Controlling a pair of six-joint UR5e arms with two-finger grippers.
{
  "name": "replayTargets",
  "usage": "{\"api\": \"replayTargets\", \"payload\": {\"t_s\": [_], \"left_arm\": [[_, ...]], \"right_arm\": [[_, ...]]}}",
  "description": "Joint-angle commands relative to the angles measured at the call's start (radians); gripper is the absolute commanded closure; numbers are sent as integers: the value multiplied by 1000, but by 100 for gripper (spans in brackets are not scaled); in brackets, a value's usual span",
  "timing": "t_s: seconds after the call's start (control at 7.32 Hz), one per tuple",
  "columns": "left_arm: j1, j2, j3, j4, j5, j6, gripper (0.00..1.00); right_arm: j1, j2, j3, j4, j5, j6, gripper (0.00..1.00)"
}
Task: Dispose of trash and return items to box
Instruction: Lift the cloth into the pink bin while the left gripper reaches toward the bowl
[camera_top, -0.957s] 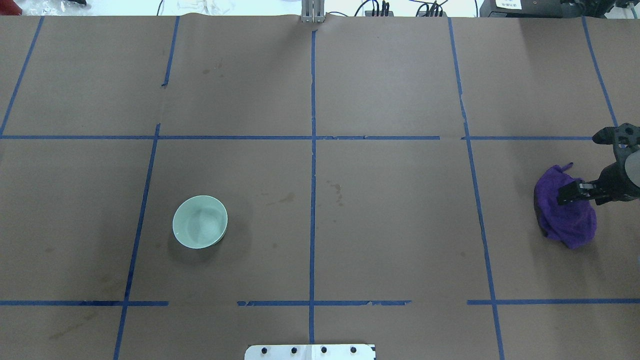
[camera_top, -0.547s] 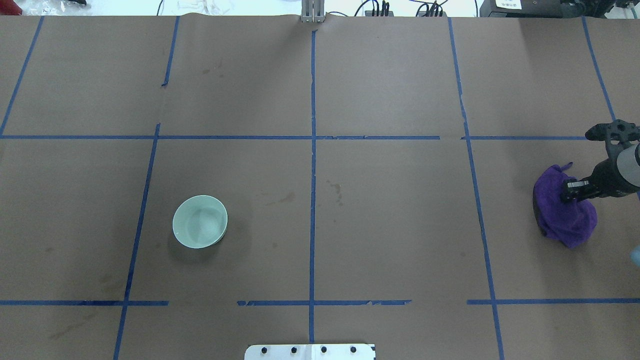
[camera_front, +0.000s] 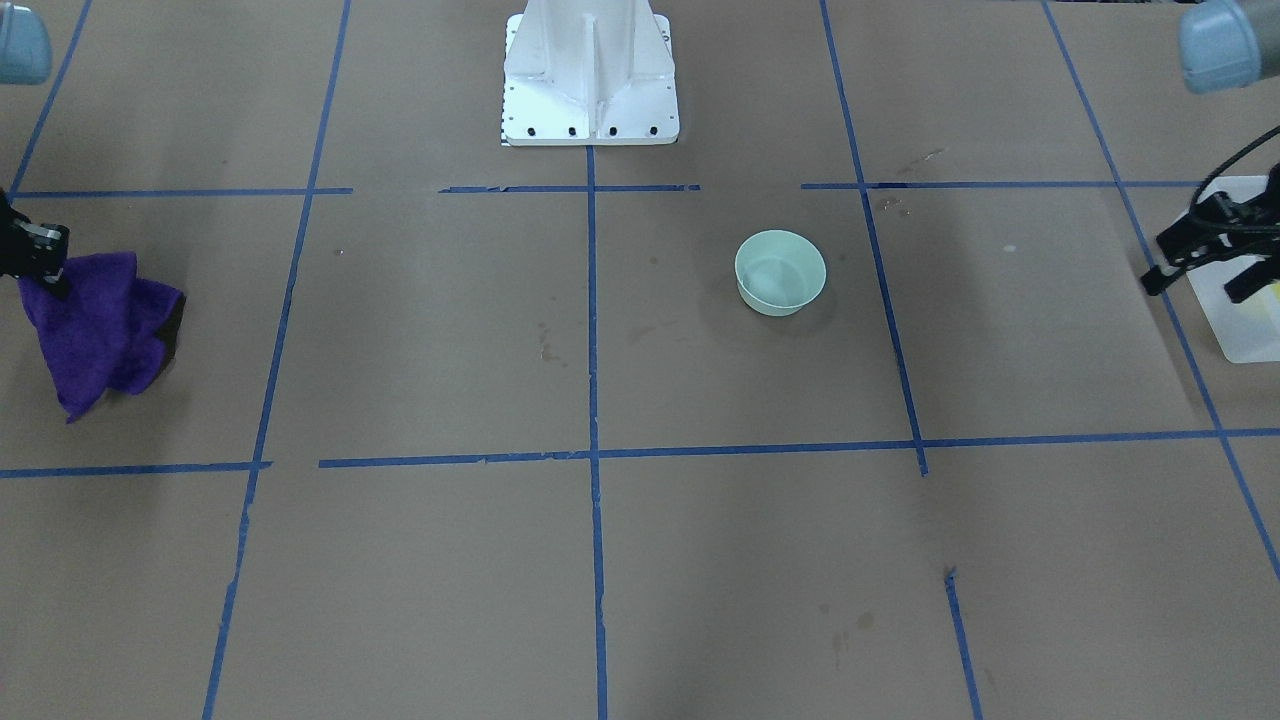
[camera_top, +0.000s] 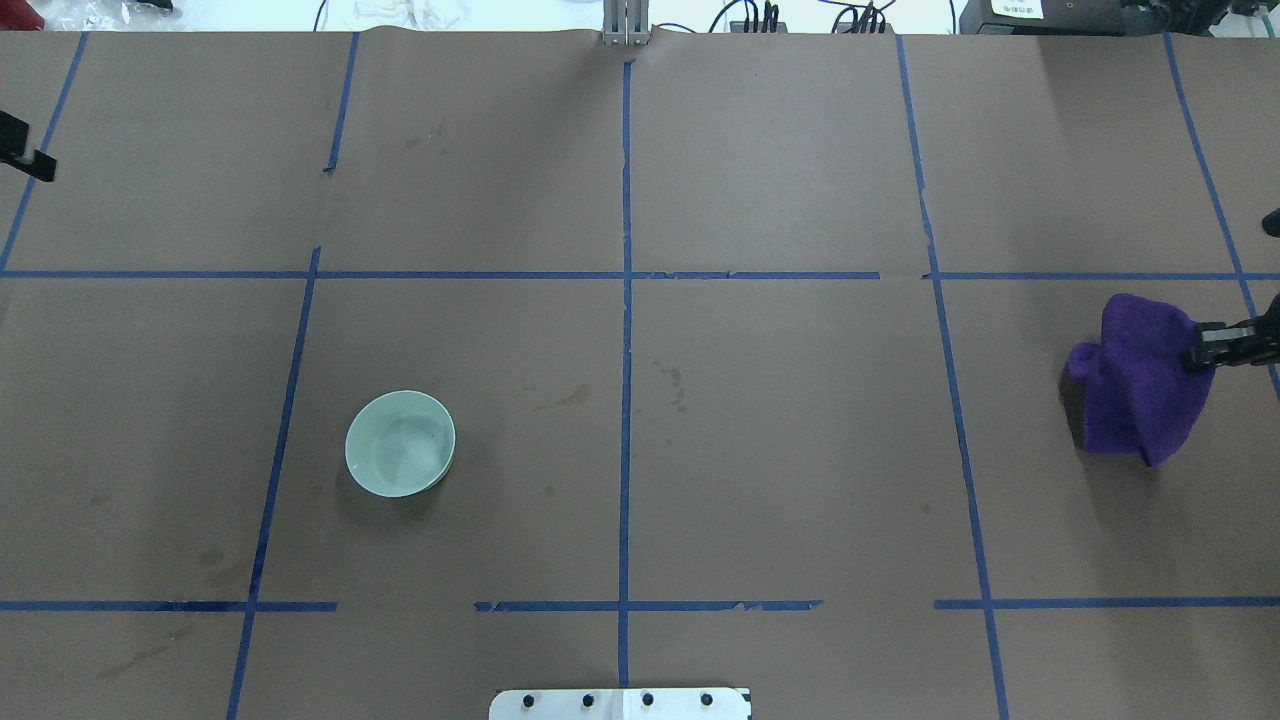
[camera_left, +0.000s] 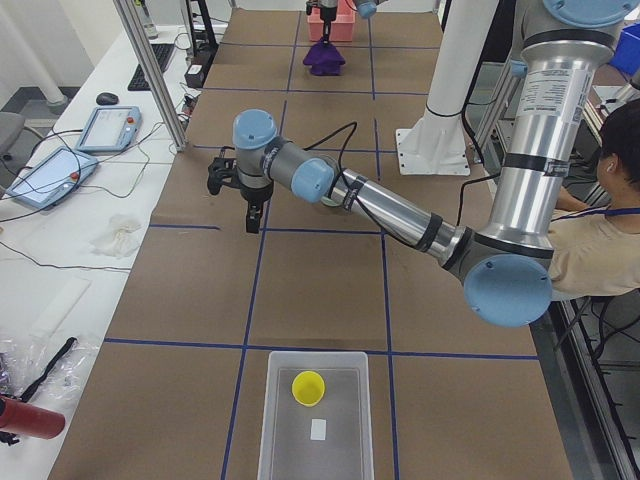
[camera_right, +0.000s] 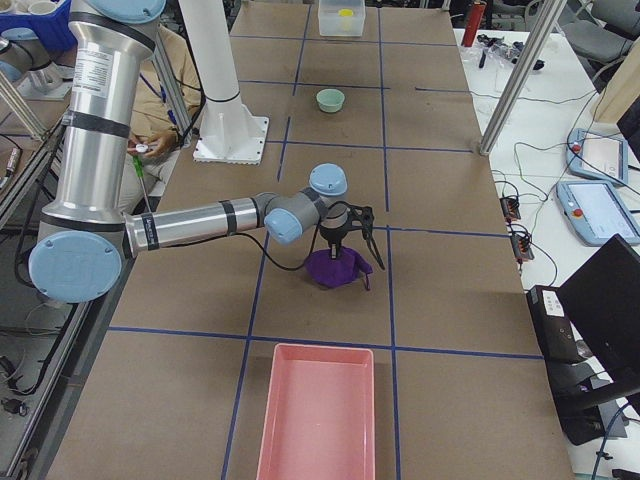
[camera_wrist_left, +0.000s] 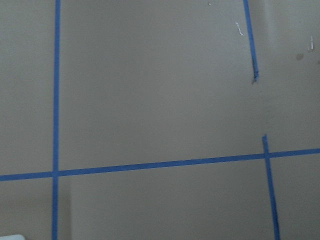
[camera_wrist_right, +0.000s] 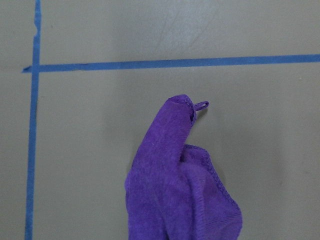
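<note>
A small yellow cup (camera_left: 308, 387) stands inside the frosted white box (camera_left: 272, 425) at the table's left end; the box also shows in the front view (camera_front: 1243, 340) and the right side view (camera_right: 328, 22). My left gripper (camera_front: 1200, 270) is open and empty, hovering beside the box. My right gripper (camera_top: 1200, 352) is shut on a purple cloth (camera_top: 1140, 385). The cloth hangs from the gripper, with its lower folds near or on the table (camera_right: 335, 270). The cloth fills the bottom of the right wrist view (camera_wrist_right: 175, 190).
A pale green bowl (camera_top: 400, 443) sits left of the table's centre and also shows in the front view (camera_front: 780, 272). A pink tray (camera_right: 315, 415) lies at the table's right end, beyond the cloth. The robot's white base (camera_front: 590, 80) stands at the near edge.
My right gripper closed on the purple cloth and lifted it, so it now hangs stretched upward. A tip of my left gripper has come into the overhead view's left edge.
</note>
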Motion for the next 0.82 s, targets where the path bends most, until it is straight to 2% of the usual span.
{"api": "replayTargets", "payload": {"t_s": [0.0, 0.14, 0.27, 0.41, 0.55, 0.68], "left_arm": [[175, -15, -75, -14, 53, -251, 0], [235, -15, -104, -14, 134, -325, 0], [250, -14, -100, -16, 142, -331, 0], [251, -14, -99, -16, 144, -331, 0], [252, -14, -96, -16, 142, -331, 0], [255, -14, -93, -14, 142, -329, 0]], "right_arm": [[221, -83, 30, -3, 138, -148, 100], [305, -136, 25, -8, 140, -294, 100], [418, -155, 18, -84, 139, -464, 100], [570, -143, 8, -247, 133, -718, 100], [684, -84, 8, -441, 102, -952, 100], [746, -9, -15, -577, 38, -1099, 100]]}}
